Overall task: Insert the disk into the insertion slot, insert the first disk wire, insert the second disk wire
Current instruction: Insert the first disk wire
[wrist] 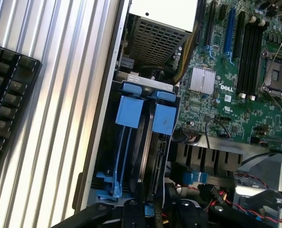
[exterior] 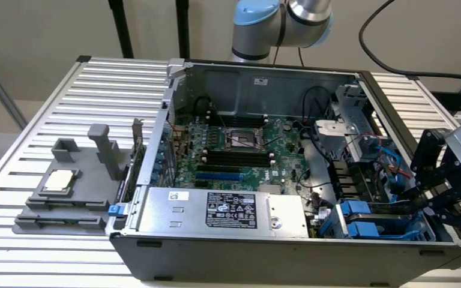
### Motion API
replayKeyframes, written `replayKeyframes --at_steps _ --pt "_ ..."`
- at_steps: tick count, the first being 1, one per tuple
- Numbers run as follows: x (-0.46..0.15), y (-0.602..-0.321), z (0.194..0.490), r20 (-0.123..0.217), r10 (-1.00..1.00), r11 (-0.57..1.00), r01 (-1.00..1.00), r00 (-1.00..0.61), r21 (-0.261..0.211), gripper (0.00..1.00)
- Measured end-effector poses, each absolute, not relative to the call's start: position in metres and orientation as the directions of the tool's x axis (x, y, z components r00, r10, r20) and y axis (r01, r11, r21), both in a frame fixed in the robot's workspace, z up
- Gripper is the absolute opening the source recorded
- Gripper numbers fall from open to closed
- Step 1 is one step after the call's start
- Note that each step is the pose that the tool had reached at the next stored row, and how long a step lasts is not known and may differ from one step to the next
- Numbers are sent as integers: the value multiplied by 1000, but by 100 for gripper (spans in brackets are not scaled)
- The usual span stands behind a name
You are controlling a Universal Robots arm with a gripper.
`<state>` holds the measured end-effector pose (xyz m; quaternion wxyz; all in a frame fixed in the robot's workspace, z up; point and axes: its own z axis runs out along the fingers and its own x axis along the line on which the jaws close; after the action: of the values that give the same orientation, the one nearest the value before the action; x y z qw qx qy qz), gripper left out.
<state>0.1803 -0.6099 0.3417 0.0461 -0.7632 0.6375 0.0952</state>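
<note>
The disk [wrist: 144, 159] stands on edge inside the insertion slot [wrist: 113, 156], a grey-blue cage in the case corner. The two blue tabs [wrist: 130, 110] of its carrier frame point toward the power supply. In the exterior view the same blue tabs [exterior: 357, 211] show at the case's lower right, in the cage [exterior: 374, 231]. My gripper [wrist: 156, 210] reaches in at the disk's other end, its black fingers [wrist: 131, 209] closed against it. From outside, the gripper [exterior: 413, 204] comes in over the case's right wall. Blue wires [exterior: 386, 157] lie loose behind the cage.
The open case holds a green motherboard [exterior: 239, 150] and a silver power supply with a black label [exterior: 230, 210] beside the cage. On the slatted table [exterior: 62, 96] sits a grey fixture [exterior: 62, 186] on the exterior view's left. A black keyboard [wrist: 8, 95] lies outside the case wall.
</note>
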Motion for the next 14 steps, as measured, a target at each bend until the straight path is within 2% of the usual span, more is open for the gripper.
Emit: replayKeyframes --at_steps 1,13,14 --pt "180 -610 342 -207 -962 -190 -981 175 50 26" --pt "182 -610 342 -235 -944 -246 -968 229 44 26" --pt "182 -610 342 -239 -943 -246 -968 229 43 24"
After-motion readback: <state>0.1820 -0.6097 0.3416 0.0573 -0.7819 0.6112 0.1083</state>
